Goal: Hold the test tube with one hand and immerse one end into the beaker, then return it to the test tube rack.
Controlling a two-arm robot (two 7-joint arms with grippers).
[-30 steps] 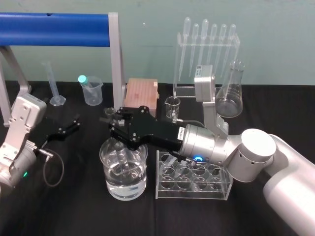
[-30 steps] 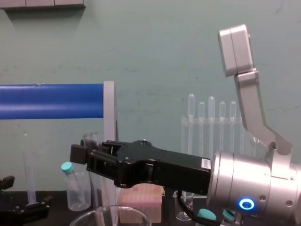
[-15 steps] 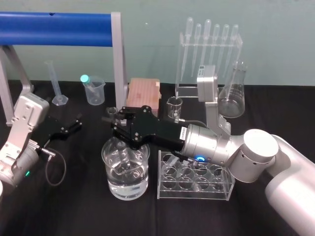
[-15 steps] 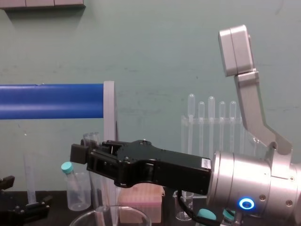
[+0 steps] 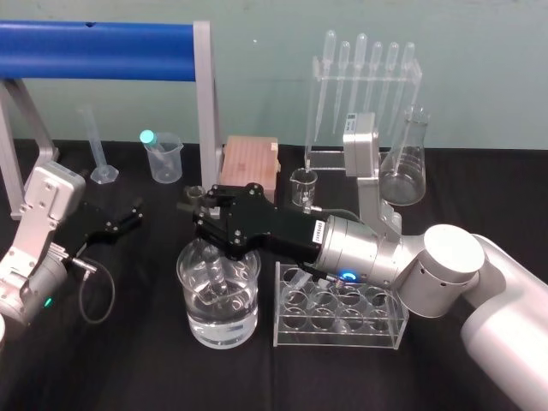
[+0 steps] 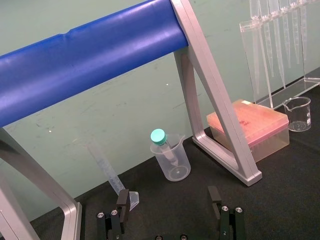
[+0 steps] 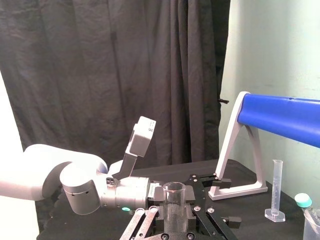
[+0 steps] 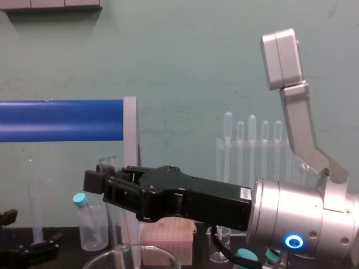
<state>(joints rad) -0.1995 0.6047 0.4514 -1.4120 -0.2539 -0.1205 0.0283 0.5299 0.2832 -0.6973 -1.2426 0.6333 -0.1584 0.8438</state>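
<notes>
Obs.: right gripper (image 5: pixel 208 227) hangs over the beaker (image 5: pixel 214 330), fingers clamped on the test tube (image 7: pixel 172 202) just under its open rim. The tube stands near upright, and its lower end, straight below the fingers, looks to be dipped in the water. The immersion step appears to be in hand. To do it well: keep the tube vertical and off the glass wall, grip firm but not crushing, then lift straight up until the tip clears the rim before swinging toward the test tube rack (image 5: pixel 338 318), which sits just beside the beaker, under the wrist behind the fingers. Left gripper (image 6: pixel 170 212) idle, well off to the side over the bench (image 5: pixel 128 360), fingers apart
</notes>
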